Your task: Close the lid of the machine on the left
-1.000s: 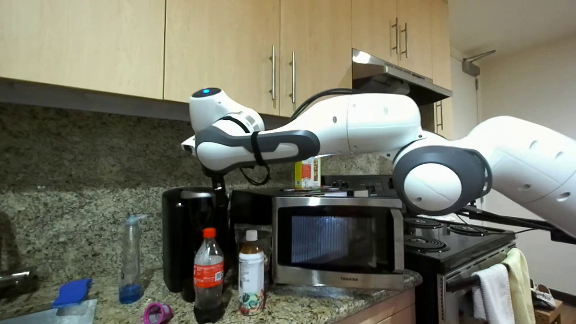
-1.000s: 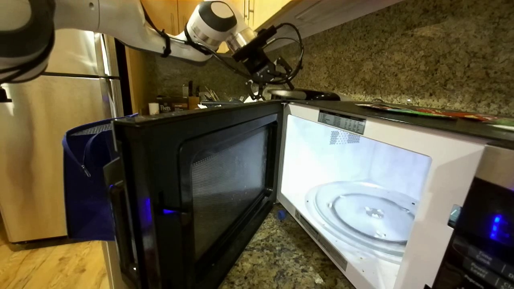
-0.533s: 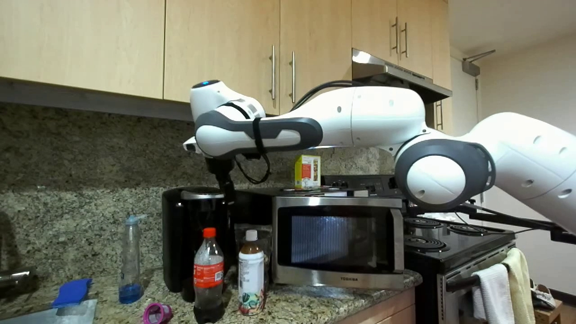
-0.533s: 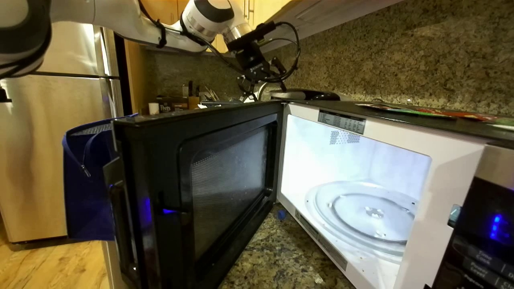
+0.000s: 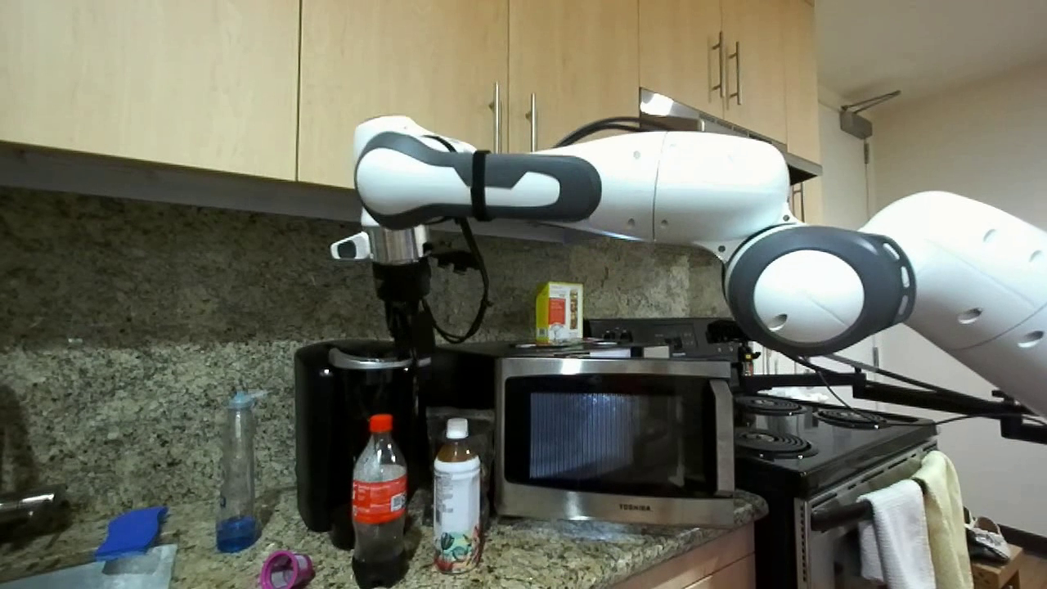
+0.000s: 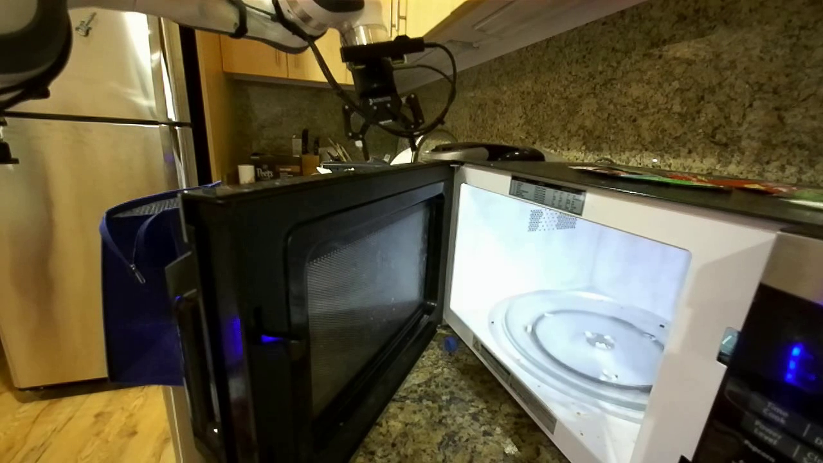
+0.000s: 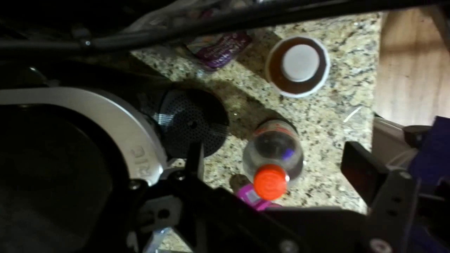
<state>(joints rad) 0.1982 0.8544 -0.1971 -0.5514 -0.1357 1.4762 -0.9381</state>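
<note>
The machine (image 5: 315, 442), a tall black coffee maker, stands left of the microwave. Its lid (image 5: 370, 361), black with a silver rim, lies low over its top. The lid also shows in an exterior view (image 6: 495, 152), just above the microwave's back corner. In the wrist view the lid's silver rim (image 7: 137, 140) curves at left, above the round dotted drip tray (image 7: 195, 121). My gripper (image 6: 389, 151) hangs nearly vertical at the lid's front edge, empty. In the wrist view my gripper (image 7: 277, 163) has its fingers wide apart, one beside the rim. Contact with the lid cannot be told.
A red-capped bottle (image 5: 379, 491) and a white-capped bottle (image 5: 458, 507) stand before the machine, beside a pink container (image 5: 285, 569). The microwave's door (image 6: 308, 283) stands open. Upper cabinets (image 5: 401, 90) hang above the arm.
My wrist has risen and the gripper has swung from tilted to nearly vertical, away from over the lid toward its front. The lid's rim looks slightly lower.
</note>
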